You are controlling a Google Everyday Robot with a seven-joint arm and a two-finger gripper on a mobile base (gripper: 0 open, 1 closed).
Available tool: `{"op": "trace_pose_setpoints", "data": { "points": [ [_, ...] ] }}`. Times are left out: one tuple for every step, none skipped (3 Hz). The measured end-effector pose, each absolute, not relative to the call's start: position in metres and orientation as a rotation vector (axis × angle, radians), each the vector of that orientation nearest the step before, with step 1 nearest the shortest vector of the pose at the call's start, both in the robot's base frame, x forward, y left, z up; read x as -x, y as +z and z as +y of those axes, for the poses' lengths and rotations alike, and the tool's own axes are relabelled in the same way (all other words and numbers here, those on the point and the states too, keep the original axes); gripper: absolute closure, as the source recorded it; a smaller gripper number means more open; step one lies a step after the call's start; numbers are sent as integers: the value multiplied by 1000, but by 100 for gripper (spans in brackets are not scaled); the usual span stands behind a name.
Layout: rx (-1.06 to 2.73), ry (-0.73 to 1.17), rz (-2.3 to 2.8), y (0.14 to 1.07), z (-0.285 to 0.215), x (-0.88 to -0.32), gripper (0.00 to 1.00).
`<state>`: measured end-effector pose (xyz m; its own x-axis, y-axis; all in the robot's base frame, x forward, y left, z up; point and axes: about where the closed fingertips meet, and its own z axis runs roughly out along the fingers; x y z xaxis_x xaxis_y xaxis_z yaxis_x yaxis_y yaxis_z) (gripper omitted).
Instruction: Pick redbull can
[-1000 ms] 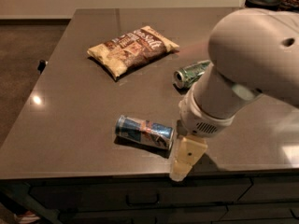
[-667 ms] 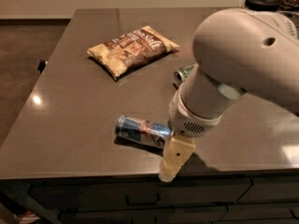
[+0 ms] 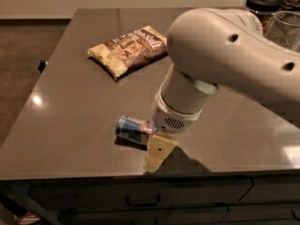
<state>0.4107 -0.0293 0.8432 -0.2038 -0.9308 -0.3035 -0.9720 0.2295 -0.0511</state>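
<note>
End effector (image 3: 158, 153) sits at lower centre, touching or just beside the redbull can (image 3: 132, 128) lying sideways on the counter (image 3: 70, 125); open or closed, I cannot tell. It should probably centre across the can's body before squeezing.

Fills the right half of the view with a bulky, rounded white arm shell (image 3: 225, 46), pierced by two small dark holes. Narrows below into a short white cylindrical wrist (image 3: 180, 97) with a slotted vent on its lower collar, pointing down and slightly leftward. Ends in a pale yellow blocky gripper (image 3: 157, 153), hanging just under the wrist, low at centre, tilted down-left.
</note>
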Motion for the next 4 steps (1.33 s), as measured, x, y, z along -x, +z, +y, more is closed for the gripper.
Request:
{"op": "trace_pose_setpoints", "data": {
  "points": [
    [1781, 217, 2246, 843, -17, -418, 47],
    [1781, 219, 2244, 846, -13, -419, 70],
    [1776, 251, 2228, 866, -19, -424, 93],
    [1777, 263, 2196, 897, -27, -433, 100]
  ]
}}
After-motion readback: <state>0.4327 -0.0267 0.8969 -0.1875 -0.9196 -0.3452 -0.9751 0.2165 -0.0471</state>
